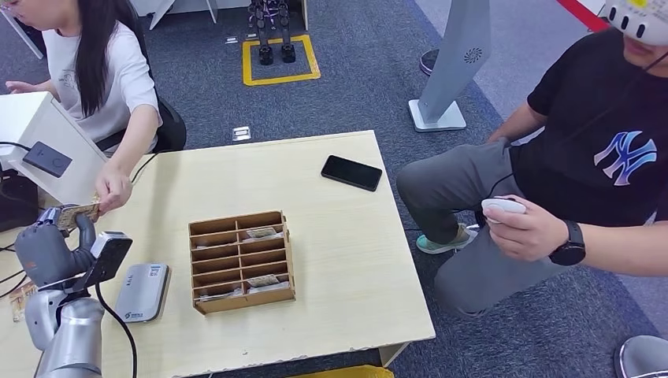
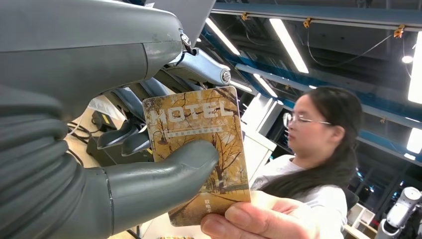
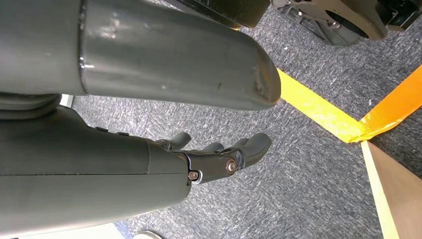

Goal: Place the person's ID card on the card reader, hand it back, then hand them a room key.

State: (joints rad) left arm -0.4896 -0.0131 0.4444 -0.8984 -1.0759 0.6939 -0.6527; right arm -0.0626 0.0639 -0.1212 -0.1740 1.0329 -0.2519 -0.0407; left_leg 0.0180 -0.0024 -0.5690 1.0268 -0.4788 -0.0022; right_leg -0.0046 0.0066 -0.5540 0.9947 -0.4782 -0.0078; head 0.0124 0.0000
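Left wrist view: my left hand (image 2: pixel 149 164) pinched the autumn-printed hotel key card (image 2: pixel 201 149) between thumb and fingers while the person's hand (image 2: pixel 259 216) gripped its far edge; releasing late risked bending it, too early dropping it.

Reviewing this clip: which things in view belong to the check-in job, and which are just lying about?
Job:
- hotel key card, held by left hand and the person's hand
- card reader
- wooden card tray

Lying about:
- black phone
- white controller
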